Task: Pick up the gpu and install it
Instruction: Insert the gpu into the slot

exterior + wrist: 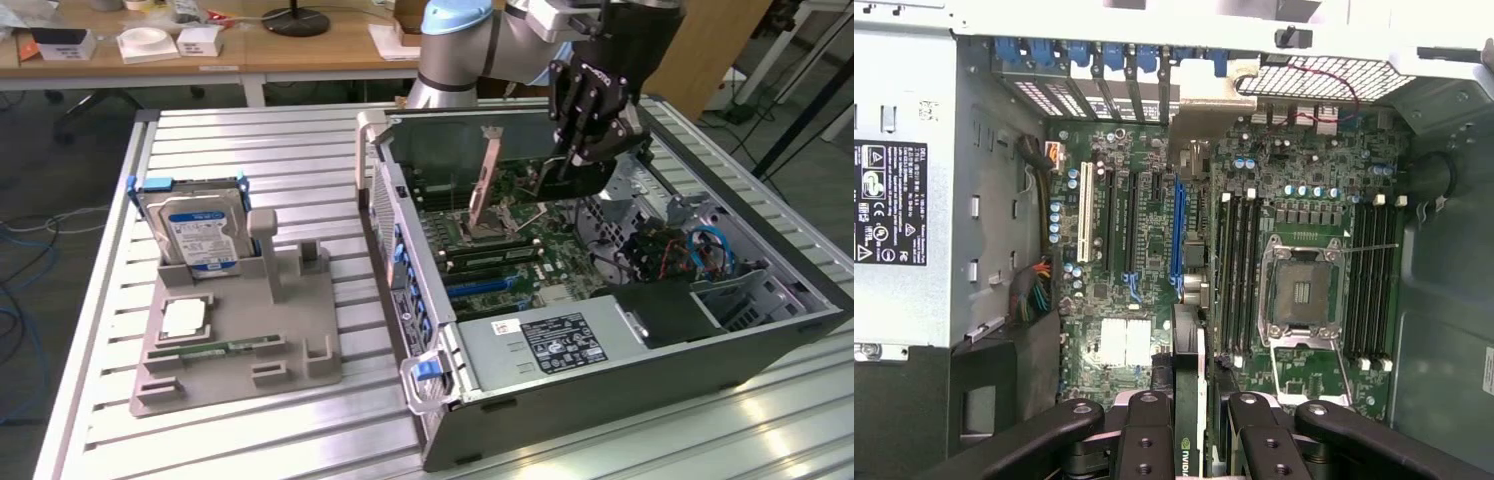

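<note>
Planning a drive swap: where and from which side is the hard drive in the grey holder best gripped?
Probably its upper half, from straight above: the hard drive stands on end in the grey holder, its bottom sunk in the slot, blue rails on the narrow sides, so pinch across label face and back.

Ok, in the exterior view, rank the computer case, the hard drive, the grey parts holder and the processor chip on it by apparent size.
Largest to smallest:
1. computer case
2. grey parts holder
3. hard drive
4. processor chip
The gaps are clear enough that nearness to the camera doesn't change it.
</note>
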Robot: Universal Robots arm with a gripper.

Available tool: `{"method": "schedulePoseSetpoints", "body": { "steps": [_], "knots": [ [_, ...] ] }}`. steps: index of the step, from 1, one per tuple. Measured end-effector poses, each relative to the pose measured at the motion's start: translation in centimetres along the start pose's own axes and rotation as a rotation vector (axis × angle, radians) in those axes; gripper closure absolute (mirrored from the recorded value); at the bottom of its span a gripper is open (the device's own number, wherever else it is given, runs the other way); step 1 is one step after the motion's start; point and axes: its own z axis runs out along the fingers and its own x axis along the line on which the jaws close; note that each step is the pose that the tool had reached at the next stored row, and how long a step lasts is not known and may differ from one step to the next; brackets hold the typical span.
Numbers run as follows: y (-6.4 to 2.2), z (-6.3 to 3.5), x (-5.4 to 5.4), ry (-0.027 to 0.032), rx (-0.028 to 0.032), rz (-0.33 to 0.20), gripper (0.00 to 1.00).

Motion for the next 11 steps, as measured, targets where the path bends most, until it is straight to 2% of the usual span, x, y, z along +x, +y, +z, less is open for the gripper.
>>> {"method": "schedulePoseSetpoints", "body": {
  "steps": [11],
  "knots": [
    [0.0, 0.32, 0.0, 0.0, 0.0, 0.0, 0.74]
  ]
}}
